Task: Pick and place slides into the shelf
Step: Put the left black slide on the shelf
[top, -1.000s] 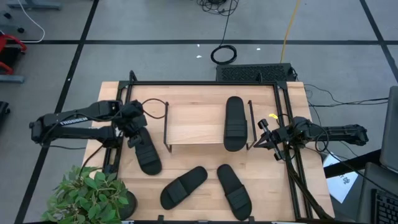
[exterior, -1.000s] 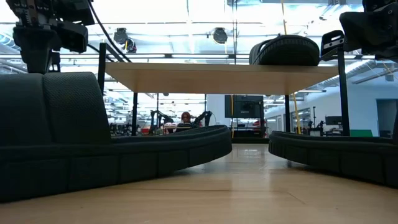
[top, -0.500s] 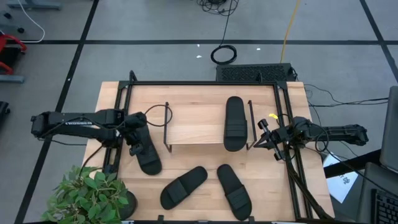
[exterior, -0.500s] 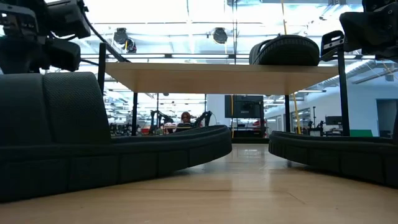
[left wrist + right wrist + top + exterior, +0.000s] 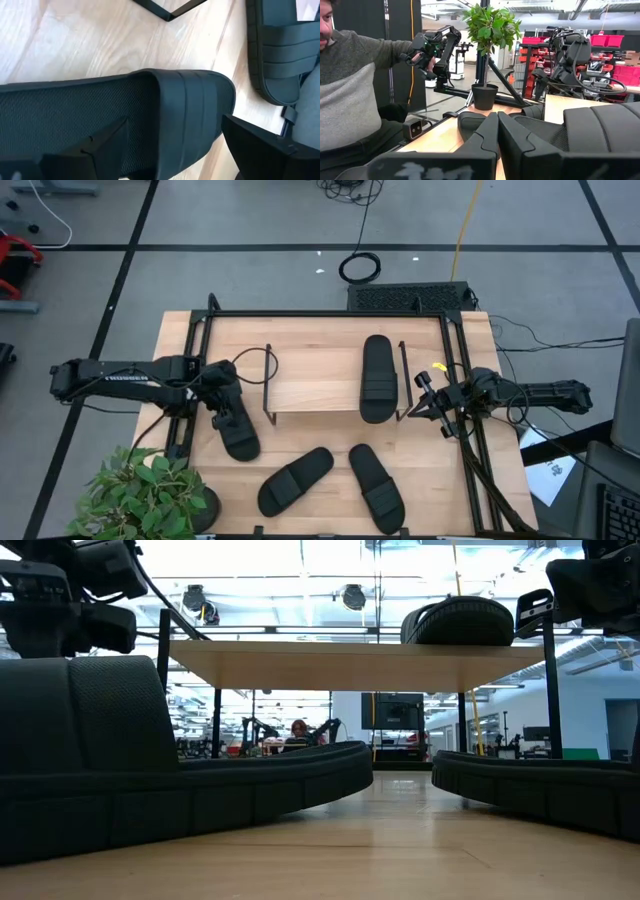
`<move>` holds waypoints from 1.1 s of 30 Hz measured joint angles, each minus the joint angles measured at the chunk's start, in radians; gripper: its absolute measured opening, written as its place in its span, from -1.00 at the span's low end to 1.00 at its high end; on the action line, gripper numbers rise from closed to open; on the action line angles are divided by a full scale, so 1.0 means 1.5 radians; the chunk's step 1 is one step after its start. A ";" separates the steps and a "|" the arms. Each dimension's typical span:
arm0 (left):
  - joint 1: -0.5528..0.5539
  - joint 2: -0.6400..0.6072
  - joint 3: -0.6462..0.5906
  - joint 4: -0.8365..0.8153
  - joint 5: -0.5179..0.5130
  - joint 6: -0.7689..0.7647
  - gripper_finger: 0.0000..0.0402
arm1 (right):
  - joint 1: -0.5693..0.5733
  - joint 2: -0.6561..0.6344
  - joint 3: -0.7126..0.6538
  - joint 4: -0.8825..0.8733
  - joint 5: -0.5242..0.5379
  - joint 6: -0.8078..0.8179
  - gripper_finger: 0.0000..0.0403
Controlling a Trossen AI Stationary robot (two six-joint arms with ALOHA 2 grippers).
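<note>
From above, the shelf is seen at the middle of the table, with one slide already laid on the right part of its plank top. Three slides lie on the table: a left slide near the shelf's left end, a middle slide and a right slide nearer the front edge. The left gripper is placed over the far end of the left slide, while the right gripper waits just beside the shelf's right wire side. At table height, the shelf plank is shown with the placed slide on top, and the left gripper is seen above the strap of the nearest slide. In the left wrist view, the fingers are spread wide on either side of the slide's strap, nothing being gripped yet. In the right wrist view, the right fingers are pressed together on nothing; a plant and a person are seen beyond. The grasping step is judged to be in hand: closure on the strap is called for next, then a lift onto the shelf's free left part.
</note>
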 joint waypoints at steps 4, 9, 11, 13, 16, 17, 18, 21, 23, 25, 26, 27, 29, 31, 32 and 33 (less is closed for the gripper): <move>0.000 0.000 0.000 -0.004 -0.002 -0.015 0.53 | 0.000 0.000 0.000 0.000 0.000 0.000 -1.00; -0.005 0.000 0.000 -0.006 -0.001 -0.019 0.44 | 0.000 0.000 0.000 0.000 0.000 0.000 -1.00; -0.013 0.000 -0.004 -0.002 -0.008 -0.019 0.41 | 0.000 0.000 0.000 0.000 0.000 0.000 -1.00; -0.020 0.000 -0.018 0.001 -0.012 -0.031 0.38 | 0.000 0.000 0.000 0.000 0.000 0.001 -1.00; -0.032 0.000 -0.036 0.010 -0.014 -0.051 0.35 | 0.000 0.000 0.000 0.000 0.000 0.001 -1.00; -0.037 0.000 -0.044 0.020 -0.014 -0.059 0.35 | 0.000 0.000 0.000 0.000 0.000 0.001 -1.00; -0.042 0.000 -0.053 0.034 -0.011 -0.069 0.35 | 0.000 0.000 0.000 0.000 0.000 0.001 -1.00; -0.060 0.000 -0.072 0.097 0.004 -0.097 0.38 | 0.000 0.000 0.000 0.000 0.000 0.001 -1.00; -0.074 0.000 -0.082 0.126 0.010 -0.109 0.39 | 0.000 0.000 0.000 0.000 0.000 0.001 -1.00; -0.085 0.000 -0.086 0.140 0.010 -0.116 0.39 | 0.000 0.000 0.000 0.000 0.000 0.001 -1.00; -0.090 0.000 -0.088 0.144 0.010 -0.119 0.39 | 0.000 0.000 0.000 0.000 0.000 0.000 -1.00; -0.094 0.000 -0.090 0.144 0.010 -0.119 0.38 | 0.000 0.000 0.000 0.000 0.000 0.000 -1.00; -0.100 0.000 -0.093 0.144 0.009 -0.121 0.35 | 0.000 0.000 0.000 0.001 0.000 0.000 -1.00; -0.104 0.000 -0.097 0.146 0.009 -0.122 0.28 | 0.000 0.000 0.000 0.001 0.000 0.000 -1.00; -0.106 0.000 -0.098 0.146 0.009 -0.121 0.24 | 0.000 0.000 0.000 0.001 0.000 0.000 -1.00; -0.107 0.000 -0.099 0.147 0.009 -0.121 0.17 | 0.000 0.000 0.000 0.001 0.000 0.000 -1.00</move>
